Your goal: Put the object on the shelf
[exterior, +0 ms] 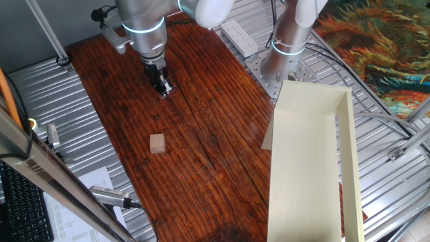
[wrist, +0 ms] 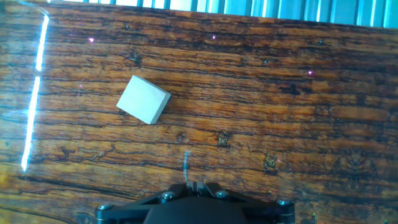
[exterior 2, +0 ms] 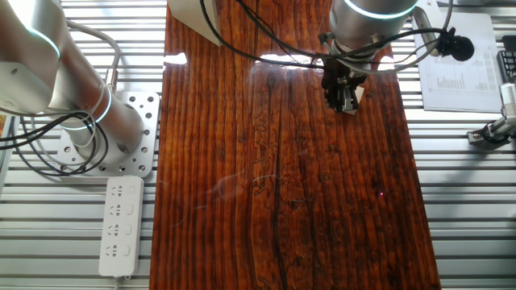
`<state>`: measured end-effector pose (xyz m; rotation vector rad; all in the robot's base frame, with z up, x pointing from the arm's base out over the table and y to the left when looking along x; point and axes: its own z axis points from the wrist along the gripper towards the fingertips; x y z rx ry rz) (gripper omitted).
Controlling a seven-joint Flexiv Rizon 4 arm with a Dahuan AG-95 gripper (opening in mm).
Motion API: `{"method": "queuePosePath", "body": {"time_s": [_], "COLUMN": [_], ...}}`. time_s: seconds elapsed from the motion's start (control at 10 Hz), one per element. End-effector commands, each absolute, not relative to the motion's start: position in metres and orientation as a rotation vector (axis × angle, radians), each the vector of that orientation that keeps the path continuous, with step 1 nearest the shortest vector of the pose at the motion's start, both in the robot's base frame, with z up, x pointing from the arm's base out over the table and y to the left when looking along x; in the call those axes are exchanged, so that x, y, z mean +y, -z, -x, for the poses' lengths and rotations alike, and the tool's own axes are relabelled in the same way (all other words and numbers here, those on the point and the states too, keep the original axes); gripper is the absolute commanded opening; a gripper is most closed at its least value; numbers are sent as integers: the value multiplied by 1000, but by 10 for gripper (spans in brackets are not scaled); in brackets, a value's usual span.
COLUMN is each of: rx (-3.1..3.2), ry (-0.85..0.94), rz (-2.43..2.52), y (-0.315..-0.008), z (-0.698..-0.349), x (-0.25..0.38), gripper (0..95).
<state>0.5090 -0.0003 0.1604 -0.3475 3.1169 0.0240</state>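
Observation:
The object, a small pale tan wooden cube [exterior: 157, 142], lies on the dark wooden tabletop [exterior: 201, 134], free of the gripper. In the hand view the cube [wrist: 143, 99] lies ahead of the fingers and to their left. My gripper [exterior: 163, 88] hangs above the table beyond the cube, with its fingertips together and nothing between them; it also shows in the other fixed view [exterior 2: 345, 100] and the hand view [wrist: 193, 184]. The shelf [exterior: 306, 168], a long cream board with thin raised side walls, lies at the right, partly over the wooden top's edge. The cube is not clear in the other fixed view.
A white power strip [exterior: 238, 37] and the arm's base [exterior: 287, 50] stand at the back. A second arm base [exterior 2: 89, 121] and another power strip [exterior 2: 121, 225] sit beside the table. Papers [exterior 2: 455, 64], a keyboard [exterior: 20, 202] and a metal tool [exterior: 111, 196] lie along the cube's side.

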Motion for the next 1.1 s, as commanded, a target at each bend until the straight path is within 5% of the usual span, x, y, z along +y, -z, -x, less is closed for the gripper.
{"method": "queuePosePath", "body": {"time_s": [0.1,0.5,0.6,0.7,0.8,1.0,1.1], "rx": [3107,3081,3066,3049,3042,3010,2993], "ry": [-7,-6,-7,-7,-8,-11,-12], "rz": [455,605,679,743,769,846,884], "y": [-160,-145,-143,-139,-134,-120,-116], "z": [-523,-554,-560,-565,-568,-573,-577], "x": [2,9,12,18,27,46,54], "gripper": [0,0,190,190,380,380,570]}}
